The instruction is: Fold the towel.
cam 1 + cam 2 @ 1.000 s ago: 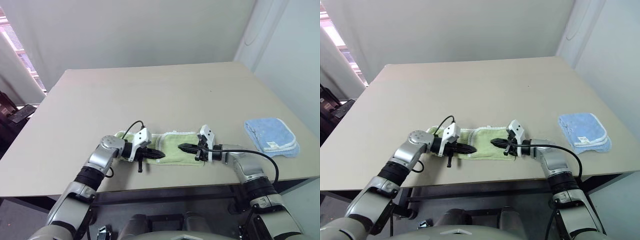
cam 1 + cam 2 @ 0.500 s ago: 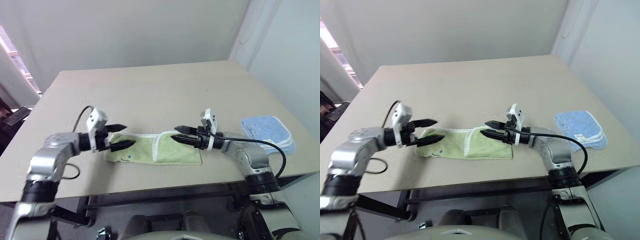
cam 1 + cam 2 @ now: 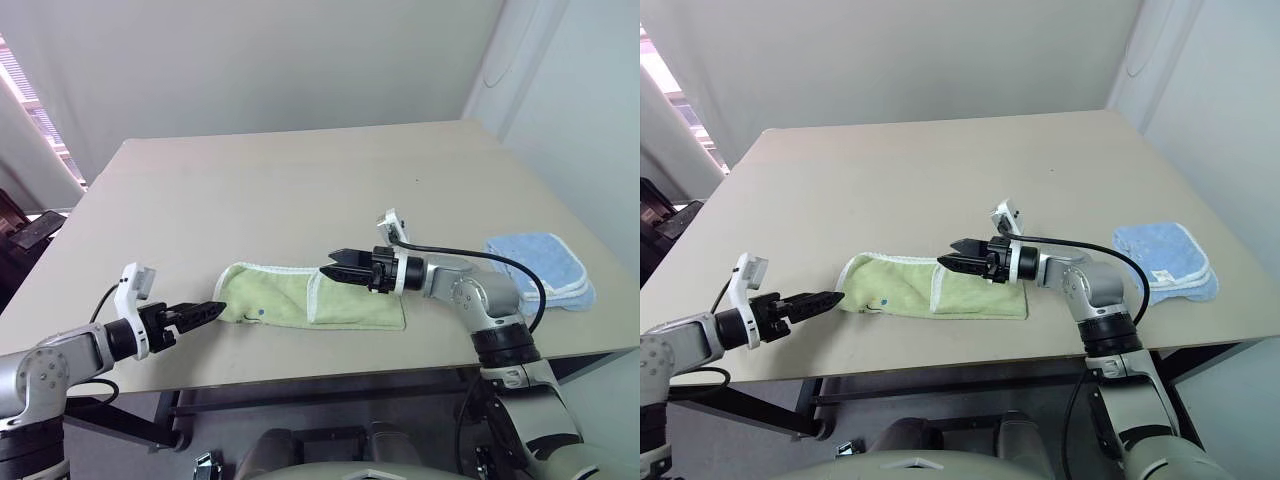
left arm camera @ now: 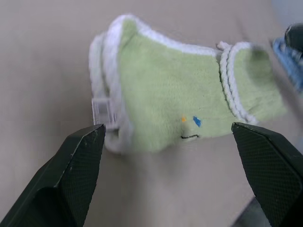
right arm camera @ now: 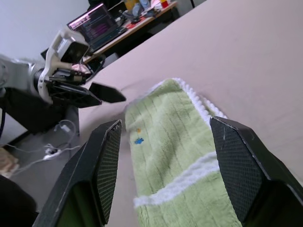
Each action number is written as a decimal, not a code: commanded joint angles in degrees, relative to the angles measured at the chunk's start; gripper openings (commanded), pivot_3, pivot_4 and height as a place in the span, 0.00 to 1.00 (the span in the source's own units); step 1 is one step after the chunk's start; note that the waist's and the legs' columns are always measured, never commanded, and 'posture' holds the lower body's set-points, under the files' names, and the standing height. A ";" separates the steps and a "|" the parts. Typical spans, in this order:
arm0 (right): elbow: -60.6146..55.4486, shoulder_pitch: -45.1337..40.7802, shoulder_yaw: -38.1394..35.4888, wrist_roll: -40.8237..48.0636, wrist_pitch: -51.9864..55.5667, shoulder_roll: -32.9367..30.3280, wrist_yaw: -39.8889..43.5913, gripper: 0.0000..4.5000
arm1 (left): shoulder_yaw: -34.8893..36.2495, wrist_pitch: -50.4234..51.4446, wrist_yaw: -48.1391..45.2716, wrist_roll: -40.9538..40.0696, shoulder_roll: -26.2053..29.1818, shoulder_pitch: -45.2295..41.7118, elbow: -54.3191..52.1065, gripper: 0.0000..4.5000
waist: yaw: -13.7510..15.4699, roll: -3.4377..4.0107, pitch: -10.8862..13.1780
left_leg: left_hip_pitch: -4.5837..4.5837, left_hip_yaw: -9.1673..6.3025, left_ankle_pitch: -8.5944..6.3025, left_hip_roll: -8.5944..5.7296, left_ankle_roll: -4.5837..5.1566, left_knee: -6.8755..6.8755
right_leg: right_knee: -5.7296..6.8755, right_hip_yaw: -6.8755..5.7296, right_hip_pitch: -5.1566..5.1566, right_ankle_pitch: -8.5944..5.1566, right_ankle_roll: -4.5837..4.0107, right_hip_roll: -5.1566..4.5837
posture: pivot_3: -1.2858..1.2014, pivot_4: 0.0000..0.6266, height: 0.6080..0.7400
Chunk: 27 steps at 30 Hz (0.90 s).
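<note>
While the towel (image 3: 310, 300) lies flat near the front edge of the table (image 3: 300, 190), folded into a long band with one end lapped over the middle, both arms stand clear of it, as one would expect between folds. At far left, the left gripper (image 3: 197, 313) hangs just off the towel's rounded left end, fingers spread wide and holding nothing; its wrist view looks straight at that end, where a small white tag (image 4: 104, 111) and the coloured embroidered marks (image 4: 190, 124) lie. Moving right, the white stitched edging (image 3: 315, 290) of the lapped flap crosses the band. Above that seam hovers the right gripper (image 3: 335, 268), pointing leftward along the cloth, its fingers parted and empty. Farther right, well apart from the towel, a folded light blue cloth (image 3: 545, 268) rests near the table's right edge; it seems out of the way of any further fold. Nothing else on the tabletop obstructs either arm. Beyond the table's left side, a desk with a laptop (image 5: 94, 23) stands in the background.
</note>
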 commanded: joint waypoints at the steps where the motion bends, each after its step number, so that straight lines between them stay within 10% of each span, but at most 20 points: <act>1: -0.11 -2.02 -0.68 1.80 1.55 1.57 -0.92 0.69 | 8.32 7.07 4.91 -4.63 -1.67 -0.79 0.52 1.00 | -0.05 0.00 0.00 | 0.01 0.00 0.00 -0.01 0.00 -0.02 | -0.01 0.00 -0.03 0.00 0.00 0.03 | 0.52 0.00 1.00; 27: -8.66 4.51 3.61 -4.48 -9.61 -7.02 1.54 0.69 | 15.08 15.77 24.90 -5.45 -18.80 -12.18 11.64 1.00 | 0.47 0.01 -0.04 | 0.20 0.01 -0.03 -0.12 -0.33 -0.21 | -0.34 -0.13 0.37 -0.01 0.01 -0.18 | 0.52 0.00 1.00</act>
